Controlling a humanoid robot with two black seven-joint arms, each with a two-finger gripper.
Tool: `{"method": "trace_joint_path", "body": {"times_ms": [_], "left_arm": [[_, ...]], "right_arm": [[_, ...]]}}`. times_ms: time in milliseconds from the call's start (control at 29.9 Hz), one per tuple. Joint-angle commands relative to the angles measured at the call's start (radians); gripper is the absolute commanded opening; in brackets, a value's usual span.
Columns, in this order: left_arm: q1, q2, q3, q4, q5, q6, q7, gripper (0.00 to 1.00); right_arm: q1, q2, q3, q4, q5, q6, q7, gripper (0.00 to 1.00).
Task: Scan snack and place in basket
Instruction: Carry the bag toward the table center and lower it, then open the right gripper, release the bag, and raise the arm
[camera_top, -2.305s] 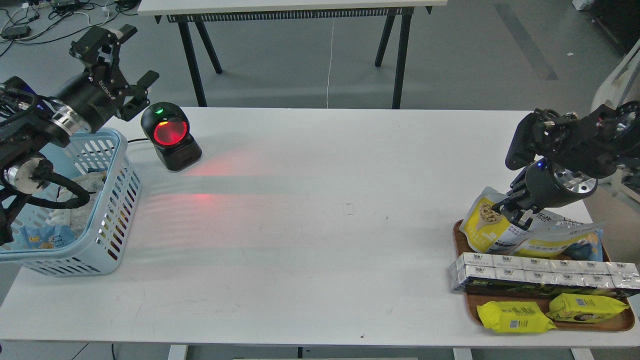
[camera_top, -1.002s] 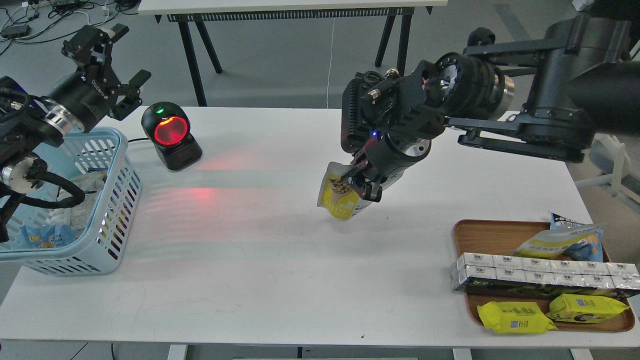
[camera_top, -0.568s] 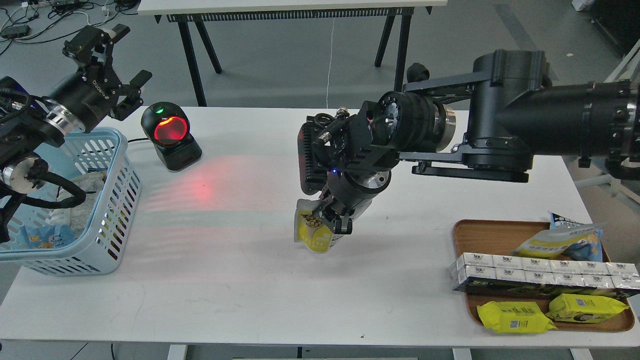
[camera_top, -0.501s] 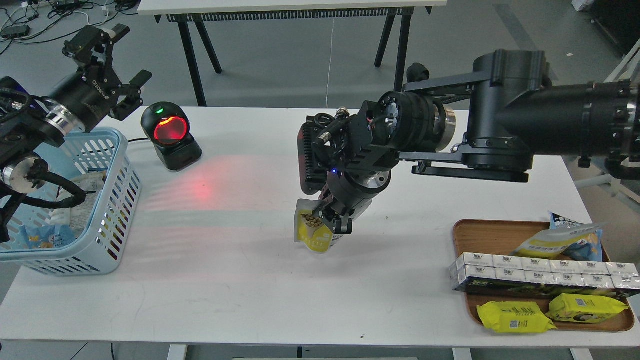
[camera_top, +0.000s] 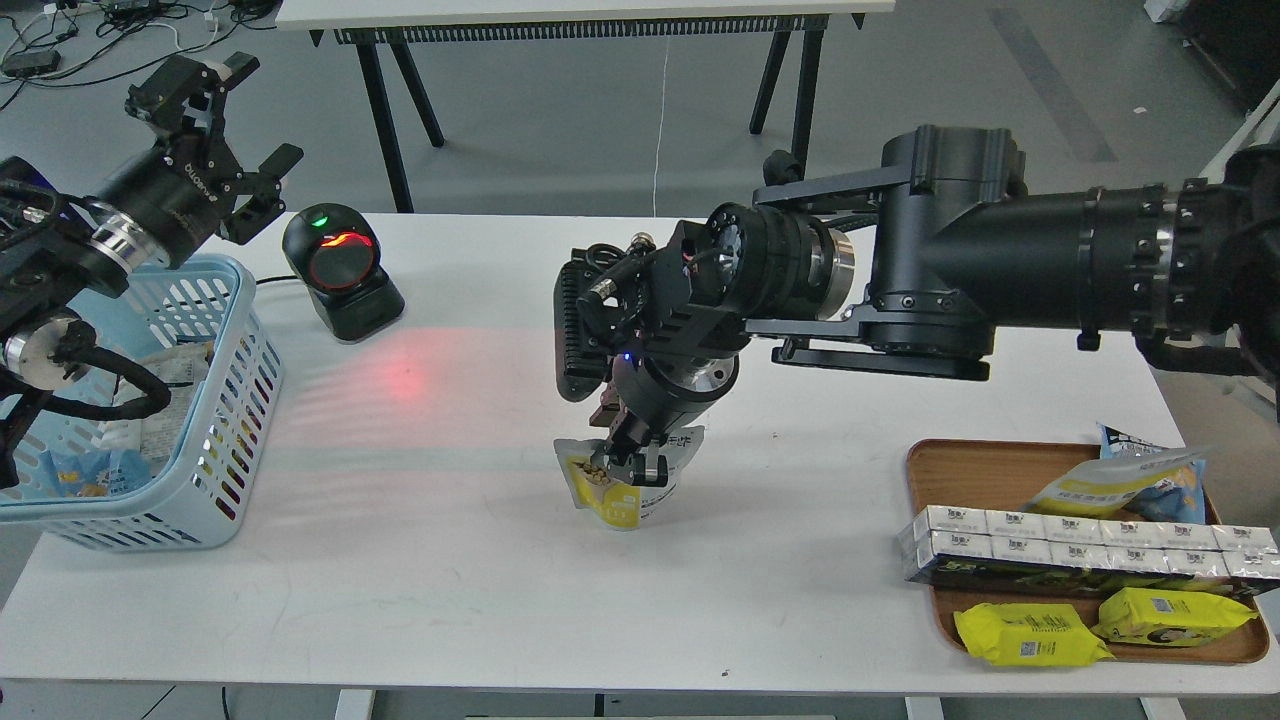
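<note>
The snack (camera_top: 612, 492), a small pouch half yellow with beige beans and half pale grey-white, stands at my right gripper (camera_top: 628, 456), which is opening at its top edge over the middle of the white table, its bottom on the tabletop. The light blue basket (camera_top: 228, 400) stands at the table's left edge with several packets inside. My left gripper (camera_top: 215, 125) is open and empty, raised above the basket's far corner, left of the scanner.
A black barcode scanner (camera_top: 340, 272) with a red window and green light stands at the back left, casting a red spot on the table. A brown wooden tray (camera_top: 960, 462) at the right holds a yellow-and-blue pouch, white cartons and flat yellow packets.
My right arm carried the snack off the tray, leftward and toward the table's front middle, lowering it toward the tabletop. The left arm has barely moved.
</note>
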Motion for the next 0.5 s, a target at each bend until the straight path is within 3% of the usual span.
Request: {"method": "trace_joint_path", "body": {"times_ms": [0, 267, 468], "left_arm": [[0.0, -0.001, 0.0, 0.0, 0.0, 0.0, 0.0, 1.0], [-0.006, -0.015, -0.008, -0.012, -0.002, 0.0, 0.0, 1.0], [-0.018, -0.03, -0.022, -0.012, -0.005, 0.0, 0.0, 1.0]], "right_arm": [[0.01, -0.002, 0.011, -0.011, 0.027, 0.0, 0.0, 0.96], [0.039, -0.026, 0.074, -0.098, 0.24, 0.0, 0.0, 0.99], [0.036, -0.163, 0.131, -0.189, 0.416, 0.0, 0.0, 0.99]]}}
